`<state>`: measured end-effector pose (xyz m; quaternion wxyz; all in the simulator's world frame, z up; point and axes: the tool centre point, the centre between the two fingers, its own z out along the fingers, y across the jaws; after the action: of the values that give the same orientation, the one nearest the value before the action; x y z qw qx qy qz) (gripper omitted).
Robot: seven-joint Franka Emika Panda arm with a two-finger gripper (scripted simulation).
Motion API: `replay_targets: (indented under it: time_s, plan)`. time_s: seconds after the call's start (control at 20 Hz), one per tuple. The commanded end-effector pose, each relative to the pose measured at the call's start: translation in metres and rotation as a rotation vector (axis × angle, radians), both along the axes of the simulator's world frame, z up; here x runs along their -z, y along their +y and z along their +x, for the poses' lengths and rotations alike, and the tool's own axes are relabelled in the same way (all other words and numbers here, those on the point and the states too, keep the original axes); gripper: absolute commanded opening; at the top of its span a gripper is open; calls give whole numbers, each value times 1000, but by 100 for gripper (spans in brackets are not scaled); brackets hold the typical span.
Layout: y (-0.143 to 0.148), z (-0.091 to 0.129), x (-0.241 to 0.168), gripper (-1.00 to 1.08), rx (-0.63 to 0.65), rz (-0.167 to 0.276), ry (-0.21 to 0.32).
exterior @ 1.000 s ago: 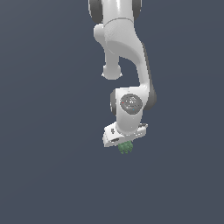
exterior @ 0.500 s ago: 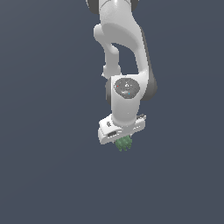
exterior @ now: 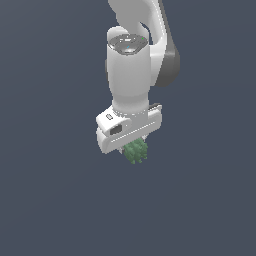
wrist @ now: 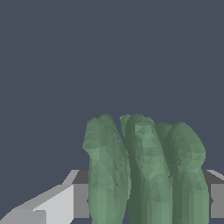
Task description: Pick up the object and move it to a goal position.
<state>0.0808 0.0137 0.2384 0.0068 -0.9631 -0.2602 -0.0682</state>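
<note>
The object point(exterior: 135, 151) is a small dull-green, ridged, lumpy chunk. It hangs under the white hand of my arm, held off the ground. My gripper point(exterior: 134, 149) is shut on it; the fingers are mostly hidden by the hand and the object. In the wrist view the object point(wrist: 144, 170) fills the space between the two grey finger pads point(wrist: 81, 194), its green ridges running lengthwise.
The white arm point(exterior: 131, 70) rises above the hand to the upper edge of the exterior view. All around is a plain dark grey-blue ground point(exterior: 50, 200) with no other things on it.
The arm has swung and the hand has turned with the object in it, moving a little towards the exterior view's left and higher. The grip has stayed shut.
</note>
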Motion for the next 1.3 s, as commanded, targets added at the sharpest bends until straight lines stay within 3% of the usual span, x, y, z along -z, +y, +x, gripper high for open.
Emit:
replay_targets:
  time_s: [0.0, 0.7, 1.25]
  plan:
    - [-8, 1, -31, -100, -42, 6, -24]
    - [-55, 4, -191, -100, -254, 45, -145]
    - [-76, 4, -255, -100, -336, 62, -191]
